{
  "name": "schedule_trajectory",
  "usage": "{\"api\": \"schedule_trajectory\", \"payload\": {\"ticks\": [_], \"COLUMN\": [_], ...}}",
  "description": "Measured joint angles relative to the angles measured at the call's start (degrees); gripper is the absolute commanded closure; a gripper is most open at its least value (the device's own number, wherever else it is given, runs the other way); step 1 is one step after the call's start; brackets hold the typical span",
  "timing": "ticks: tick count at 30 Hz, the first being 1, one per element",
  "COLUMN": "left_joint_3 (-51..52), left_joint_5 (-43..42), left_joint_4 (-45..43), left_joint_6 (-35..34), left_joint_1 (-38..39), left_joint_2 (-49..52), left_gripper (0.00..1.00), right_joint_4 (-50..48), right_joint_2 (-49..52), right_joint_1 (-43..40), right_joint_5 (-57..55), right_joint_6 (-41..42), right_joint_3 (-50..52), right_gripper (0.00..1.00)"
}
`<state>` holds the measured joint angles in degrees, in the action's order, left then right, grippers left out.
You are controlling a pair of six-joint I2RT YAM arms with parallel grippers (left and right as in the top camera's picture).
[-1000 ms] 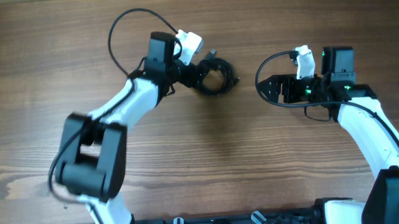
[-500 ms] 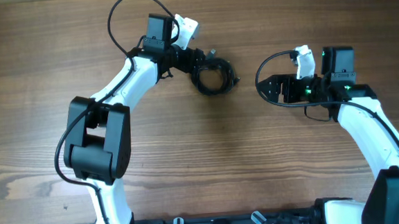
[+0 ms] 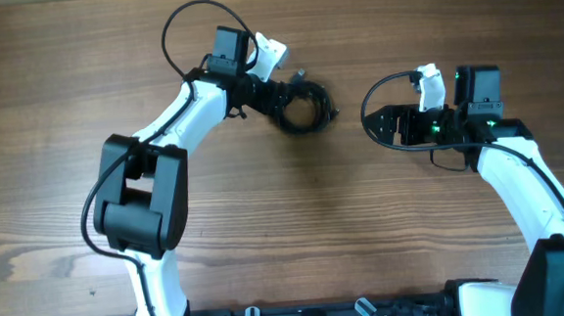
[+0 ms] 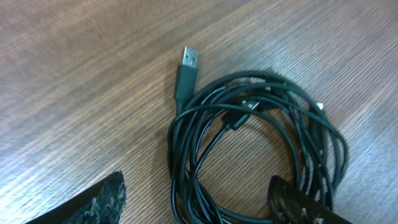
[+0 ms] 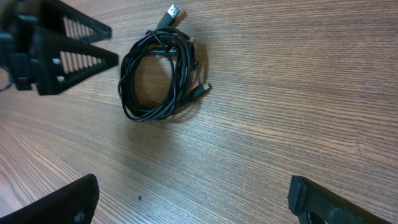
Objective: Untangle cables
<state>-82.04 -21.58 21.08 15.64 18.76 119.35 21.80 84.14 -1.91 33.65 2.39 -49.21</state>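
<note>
Left gripper (image 4: pixel 196 190): jaws apart, clamping nothing; near arc of cables (image 4: pixel 180 162) lies below and beyond fingertips. Cables: black coil flat on wooden table (image 4: pixel 74 74), USB plug (image 4: pixel 190 59) jutting from far side. Advice: pinch few strands, not whole bundle; lift gently. Right gripper (image 5: pixel 193 196): spread wide, empty, well apart from coil.

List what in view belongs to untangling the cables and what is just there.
Job:
- cables, one coiled bundle
- left gripper, jaws apart at the bundle
- right gripper, open, off to the side

Just there:
- table
- arm wires
</note>
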Motion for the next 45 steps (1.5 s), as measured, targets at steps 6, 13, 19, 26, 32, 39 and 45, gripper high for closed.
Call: {"api": "schedule_trajectory", "payload": {"ticks": [6, 13, 19, 26, 32, 39, 45], "left_joint_3": [0.00, 0.00, 0.00, 0.00, 0.00, 0.00, 0.00], "left_joint_5": [0.02, 0.02, 0.07, 0.50, 1.77, 2.27, 2.40], "left_joint_4": [0.57, 0.59, 0.81, 0.81, 0.81, 0.83, 0.92], "left_joint_6": [0.39, 0.83, 1.38, 1.44, 1.44, 1.38, 1.62], "left_joint_1": [1.20, 1.88, 1.88, 1.88, 1.88, 1.88, 1.88], "left_joint_2": [2.73, 2.73, 2.73, 2.73, 2.80, 4.22, 4.22], "left_gripper": [0.30, 0.34, 0.51, 0.51, 0.56, 0.85, 0.92], "right_joint_4": [0.00, 0.00, 0.00, 0.00, 0.00, -0.42, -1.11], "right_joint_2": [0.00, 0.00, 0.00, 0.00, 0.00, 0.00, 0.00], "right_joint_1": [0.00, 0.00, 0.00, 0.00, 0.00, 0.00, 0.00], "right_joint_5": [0.00, 0.20, 0.76, 0.85, 0.85, 0.85, 0.85], "right_joint_6": [0.15, 0.15, 0.15, 0.15, 0.17, 0.20, 0.37], "right_joint_3": [0.00, 0.00, 0.00, 0.00, 0.00, 0.00, 0.00], "right_gripper": [0.00, 0.00, 0.00, 0.00, 0.00, 0.00, 0.00]}}
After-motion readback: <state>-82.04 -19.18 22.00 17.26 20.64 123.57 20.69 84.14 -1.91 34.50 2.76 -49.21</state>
